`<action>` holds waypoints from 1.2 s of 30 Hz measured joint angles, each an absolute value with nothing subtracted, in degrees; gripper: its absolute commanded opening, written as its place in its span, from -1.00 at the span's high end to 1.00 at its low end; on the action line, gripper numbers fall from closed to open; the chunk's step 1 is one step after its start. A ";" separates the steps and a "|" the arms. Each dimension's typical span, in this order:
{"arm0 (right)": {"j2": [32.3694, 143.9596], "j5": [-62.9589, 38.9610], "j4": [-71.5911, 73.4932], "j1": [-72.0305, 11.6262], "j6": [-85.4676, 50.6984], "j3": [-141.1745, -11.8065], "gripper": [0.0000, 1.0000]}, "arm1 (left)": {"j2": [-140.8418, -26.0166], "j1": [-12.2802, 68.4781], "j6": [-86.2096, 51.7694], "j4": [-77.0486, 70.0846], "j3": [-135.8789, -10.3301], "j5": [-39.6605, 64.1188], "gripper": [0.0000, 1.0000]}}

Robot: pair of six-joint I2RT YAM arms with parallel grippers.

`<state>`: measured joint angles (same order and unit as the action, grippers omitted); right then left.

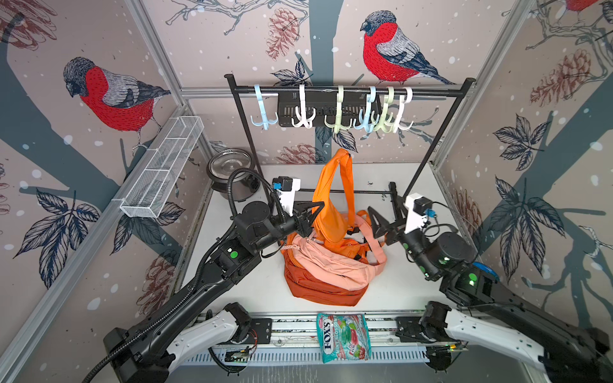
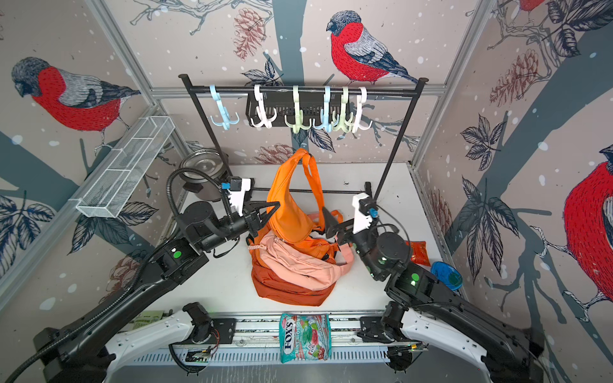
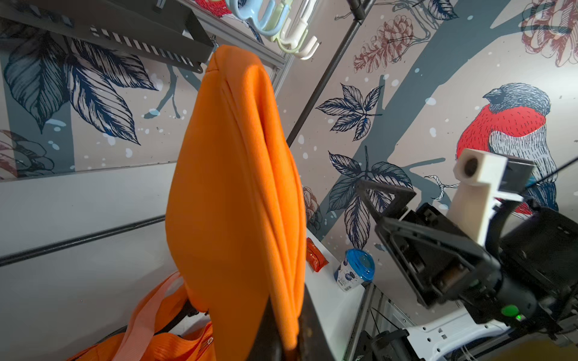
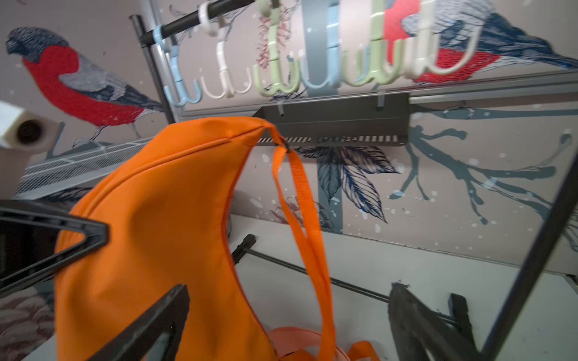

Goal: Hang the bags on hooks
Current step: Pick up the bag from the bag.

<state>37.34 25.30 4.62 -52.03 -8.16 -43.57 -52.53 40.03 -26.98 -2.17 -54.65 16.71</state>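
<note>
left gripper (image 1: 316, 212) clamps orange bag (image 1: 331, 199) (pinch hidden by cloth) | right gripper (image 1: 378, 227) spread wide beside it

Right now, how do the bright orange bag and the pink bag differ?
Colour: the bright orange bag is vivid orange; the pink bag is pale salmon.
Pose: the orange one is held upright, strap dangling; the pink one lies slumped on a rust-coloured bag.
Grip: the left gripper is shut on the orange one; nothing holds the pink one.
Shared: neither hangs on the hooks.
</note>
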 measured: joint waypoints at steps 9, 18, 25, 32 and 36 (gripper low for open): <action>36.88 2.07 4.64 -24.99 -18.63 -38.00 -0.99 | -48.71 38.11 -23.49 2.22 -57.49 21.78 1.00; 41.41 -19.97 14.06 -12.29 -26.96 -32.58 -0.99 | -43.83 37.98 -19.53 7.11 -59.42 24.27 1.00; 45.34 -27.05 17.63 -18.39 -22.24 -33.85 -0.99 | -43.00 37.98 -19.29 8.36 -59.59 27.81 1.00; 52.45 -27.42 18.33 -22.20 -15.94 -36.45 -0.99 | -42.02 37.98 -19.55 9.91 -59.81 29.89 1.00; 57.76 -27.97 20.08 -22.98 -14.15 -38.24 -0.99 | -41.06 37.98 -19.70 10.04 -59.81 30.20 1.00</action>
